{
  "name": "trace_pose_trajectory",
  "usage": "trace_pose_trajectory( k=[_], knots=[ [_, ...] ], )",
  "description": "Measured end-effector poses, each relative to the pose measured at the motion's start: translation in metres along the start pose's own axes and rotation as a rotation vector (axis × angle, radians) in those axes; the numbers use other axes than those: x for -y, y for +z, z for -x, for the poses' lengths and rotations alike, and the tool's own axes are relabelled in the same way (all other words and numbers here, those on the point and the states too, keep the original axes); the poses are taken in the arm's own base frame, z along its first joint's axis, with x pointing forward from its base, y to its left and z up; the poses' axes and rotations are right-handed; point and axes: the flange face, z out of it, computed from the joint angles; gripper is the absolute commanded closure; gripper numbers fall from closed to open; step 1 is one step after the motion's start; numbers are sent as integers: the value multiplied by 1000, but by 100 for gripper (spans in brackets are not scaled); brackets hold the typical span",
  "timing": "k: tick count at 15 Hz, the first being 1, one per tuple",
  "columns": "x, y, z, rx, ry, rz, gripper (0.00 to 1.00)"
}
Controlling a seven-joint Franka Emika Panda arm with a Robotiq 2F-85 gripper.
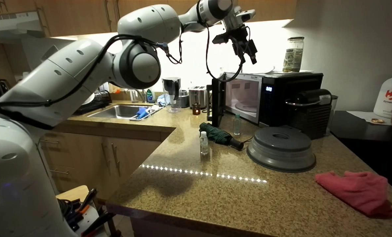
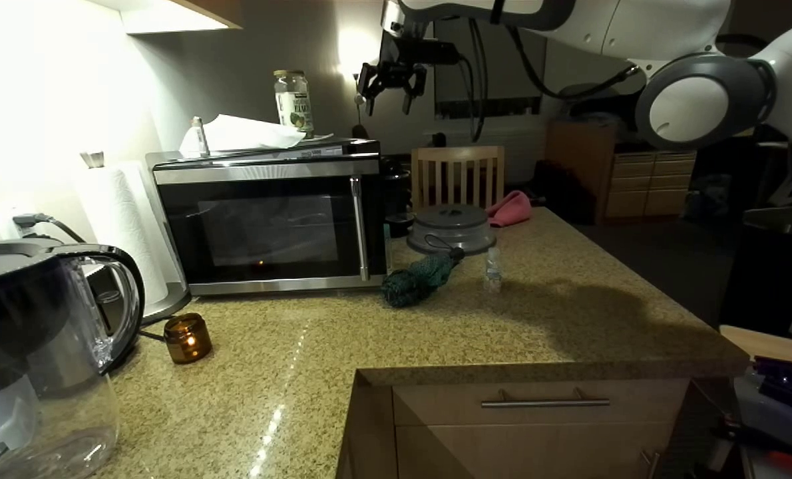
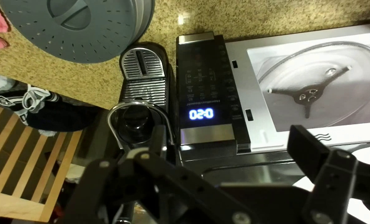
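Observation:
My gripper (image 1: 248,61) is open and empty, held in the air above the black microwave (image 1: 278,90). The wide-apart fingers (image 3: 228,135) frame the microwave's top front edge in the wrist view. The gripper also shows in an exterior view (image 2: 388,108), with nothing between its fingers. The microwave door (image 2: 269,229) stands open, and the glass turntable (image 3: 321,84) inside carries nothing. A glass jar (image 1: 293,56) and a white sheet (image 2: 243,135) lie on top of the microwave. A black coffee machine (image 3: 144,82) stands beside the microwave's control panel.
On the counter (image 1: 189,197) are a green folded umbrella (image 1: 215,133), a clear bottle with a white cap (image 1: 204,146), a green-capped bottle (image 1: 237,125), a grey vented cover (image 1: 280,148) and a pink cloth (image 1: 357,191). A pitcher (image 2: 43,332) and amber candle (image 2: 188,338) stand near the sink (image 1: 117,112).

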Motion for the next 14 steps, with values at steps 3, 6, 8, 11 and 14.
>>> trace_pose_trajectory(
  k=[3, 6, 8, 11, 14],
  knots=[
    [-13, 1, -6, 33, -38, -75, 0],
    [-17, 5, -6, 66, -43, -126, 0],
    [-16, 8, -4, 89, -42, -142, 0],
    [-15, 13, -1, 117, -43, -149, 0],
    [-15, 25, 3, 144, -44, -138, 0]
  ],
)
